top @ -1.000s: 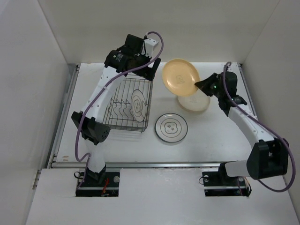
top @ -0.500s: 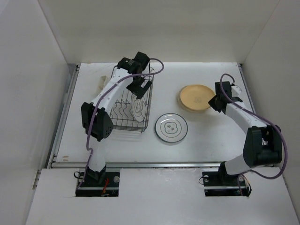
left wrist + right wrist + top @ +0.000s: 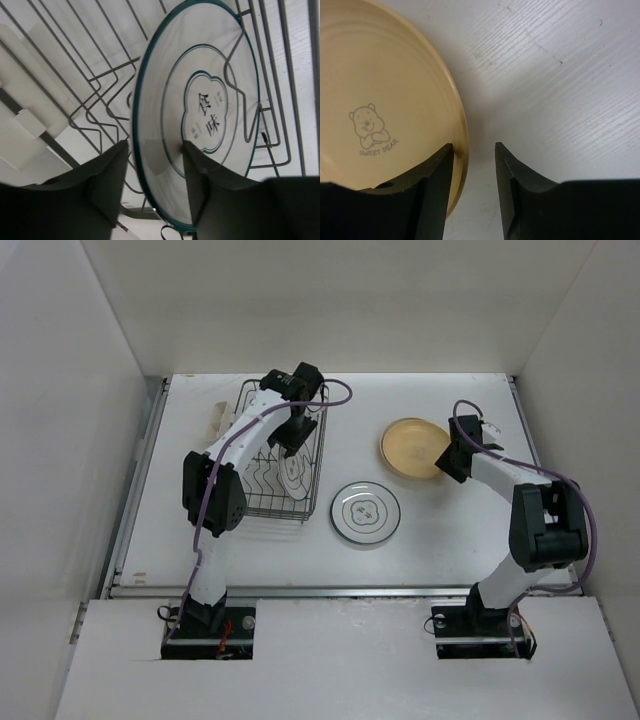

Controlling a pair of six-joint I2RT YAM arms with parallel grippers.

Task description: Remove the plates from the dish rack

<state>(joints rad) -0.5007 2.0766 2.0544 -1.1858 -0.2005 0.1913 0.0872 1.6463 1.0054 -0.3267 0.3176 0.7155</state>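
Earlier aloft, yellow plate (image 3: pixel 380 100) now lies flat; right gripper (image 3: pixel 472 150) parted astride its rim, not gripping; left gripper (image 3: pixel 154 150) now down in dish rack (image 3: pixel 262 502), parted astride ringed plate (image 3: pixel 200 100).

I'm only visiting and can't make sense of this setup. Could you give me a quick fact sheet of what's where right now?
in dish rack: one ringed plate, standing on edge
on table: second ringed plate; yellow plate
left gripper: open, fingers either side of the racked plate's rim
right gripper: open, astride the yellow plate's edge
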